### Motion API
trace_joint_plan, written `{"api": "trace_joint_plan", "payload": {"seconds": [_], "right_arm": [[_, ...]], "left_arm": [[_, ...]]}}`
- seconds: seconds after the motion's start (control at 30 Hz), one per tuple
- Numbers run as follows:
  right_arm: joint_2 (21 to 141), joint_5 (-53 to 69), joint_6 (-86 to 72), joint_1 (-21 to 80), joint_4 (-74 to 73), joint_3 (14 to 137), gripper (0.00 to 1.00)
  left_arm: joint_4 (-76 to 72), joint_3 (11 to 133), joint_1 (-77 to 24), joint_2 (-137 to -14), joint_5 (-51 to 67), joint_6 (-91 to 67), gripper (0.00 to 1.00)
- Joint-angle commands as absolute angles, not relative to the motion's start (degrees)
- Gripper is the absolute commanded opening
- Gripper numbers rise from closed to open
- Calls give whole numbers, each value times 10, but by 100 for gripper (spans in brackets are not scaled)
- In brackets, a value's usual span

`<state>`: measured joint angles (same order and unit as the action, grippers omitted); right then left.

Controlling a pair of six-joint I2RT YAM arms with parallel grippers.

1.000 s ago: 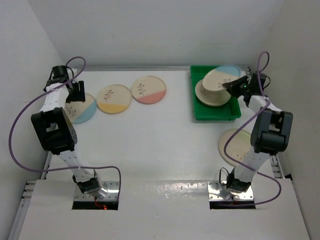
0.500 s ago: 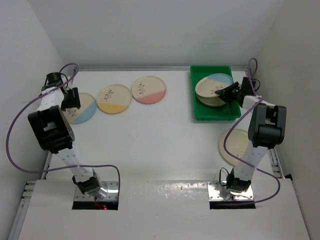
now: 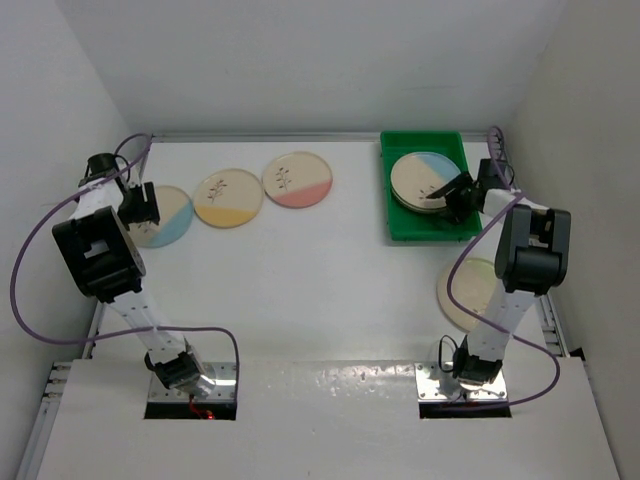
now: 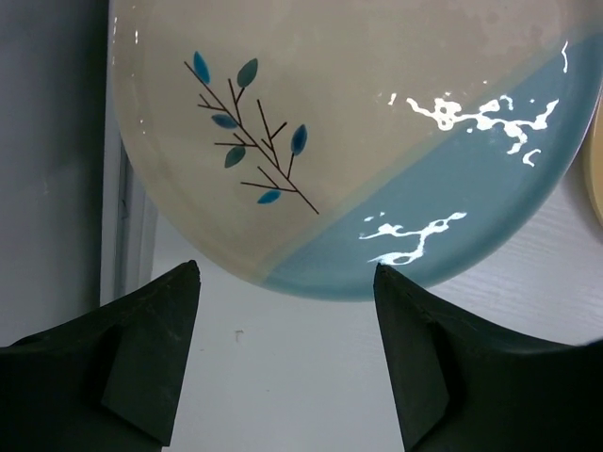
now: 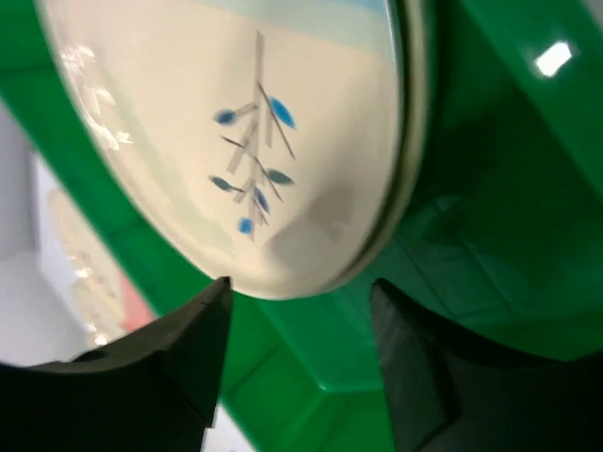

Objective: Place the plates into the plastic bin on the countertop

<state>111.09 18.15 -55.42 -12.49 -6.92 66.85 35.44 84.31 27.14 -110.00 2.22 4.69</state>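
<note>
At the far left the left gripper (image 3: 140, 205) hangs close against the white side wall (image 3: 60, 120), with its purple cable (image 3: 25, 290) looping out beside the arm. Its jaws stand apart and grasp nothing. Directly ahead of its fingertips (image 4: 155, 348) the blue-segment plate (image 4: 377, 141) lies flat on the countertop (image 3: 320, 270). The plate's near rim sits at the mouth of the gap, and neither pad presses on it. To the right, the yellow-segment plate (image 3: 228, 197) and the pink-segment plate (image 3: 297, 179) lie in a row, almost edge to edge. Farther right, at the back, sits the green plastic bin (image 3: 395, 215) holding a stack of plates (image 3: 422, 178), the top one showing a blue segment and a sprig. The right gripper (image 3: 452, 198) is inside the bin at the stack's right edge, fingers spread and released. In the wrist view the top plate's rim lies just before the gap, resting on the plates beneath. Nearer the bases, a lone plate (image 3: 468, 285) lies on the countertop, half hidden behind the right arm (image 3: 530, 250), so its segment colour cannot be told.
</note>
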Motion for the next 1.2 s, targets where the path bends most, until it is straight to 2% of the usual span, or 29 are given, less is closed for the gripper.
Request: {"api": "trace_joint_plan", "payload": {"seconds": [0.0, 0.17, 0.3, 0.43, 0.7, 0.87, 1.03, 1.13, 1.17], "right_arm": [[1116, 131, -505, -118, -130, 702, 62], [1096, 32, -444, -97, -237, 745, 69], [1057, -32, -402, -71, -269, 751, 72], [1024, -118, -360, -45, -293, 751, 79], [973, -100, -319, -10, -264, 727, 80], [961, -91, -291, 24, -257, 739, 80], [961, -91, -288, 51, -256, 753, 80], [960, -100, -285, 66, -262, 766, 80], [960, -103, -284, 69, -262, 769, 80]], "left_arm": [[345, 865, 279, -1106, 47, 55, 77], [345, 882, 285, -1127, 20, 48, 77], [340, 894, 285, -1146, -24, 42, 77], [333, 901, 298, -1152, -32, 32, 77], [317, 953, 344, -1216, 36, 6, 77], [317, 991, 366, -1259, 128, 11, 77], [317, 1016, 378, -1316, 205, 35, 61], [323, 1016, 383, -1316, 273, 60, 43], [329, 1009, 383, -1316, 280, 66, 29]]}}
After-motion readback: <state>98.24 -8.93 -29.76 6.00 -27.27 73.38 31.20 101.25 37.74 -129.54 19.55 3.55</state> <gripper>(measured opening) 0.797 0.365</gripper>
